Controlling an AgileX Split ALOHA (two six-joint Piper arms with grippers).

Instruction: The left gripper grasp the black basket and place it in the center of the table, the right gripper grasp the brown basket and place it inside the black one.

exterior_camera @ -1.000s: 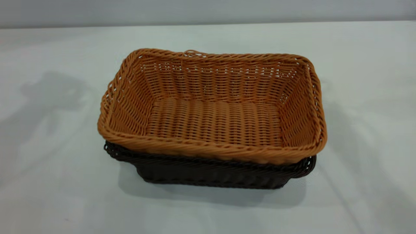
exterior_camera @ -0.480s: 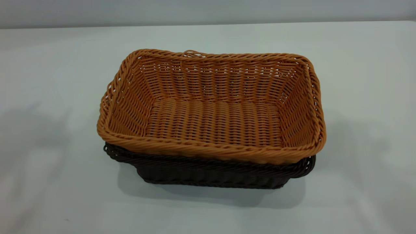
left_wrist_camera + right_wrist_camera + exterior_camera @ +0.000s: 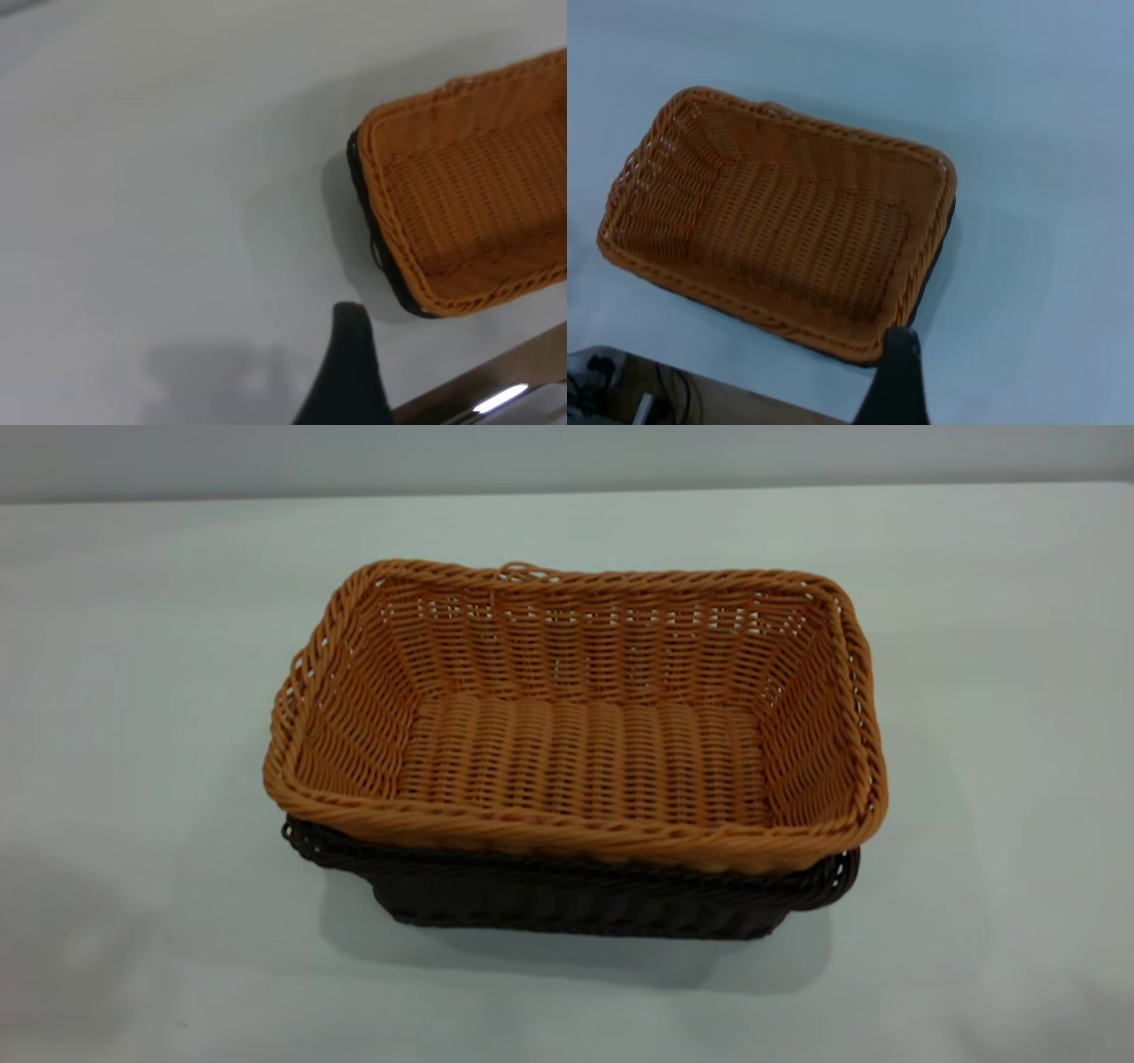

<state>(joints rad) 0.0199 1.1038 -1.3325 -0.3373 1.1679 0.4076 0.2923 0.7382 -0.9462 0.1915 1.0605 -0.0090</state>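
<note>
The brown basket (image 3: 580,717) sits nested inside the black basket (image 3: 567,899) in the middle of the white table (image 3: 133,646). Only the black basket's rim and front wall show beneath it. Neither gripper is in the exterior view. In the left wrist view one dark finger (image 3: 350,363) of the left gripper shows, well clear of the stacked baskets (image 3: 469,195), with nothing held. In the right wrist view one dark finger (image 3: 899,376) of the right gripper hangs high above the table, beside a corner of the brown basket (image 3: 788,221), empty. Each gripper's second finger is out of frame.
The table's brown edge (image 3: 496,376) shows in the left wrist view. The table edge with cables below it (image 3: 620,390) shows in the right wrist view. A grey wall (image 3: 567,452) stands behind the table.
The arm shadows on the table at left and right have drawn back toward the front corners and faded. The two baskets have not moved.
</note>
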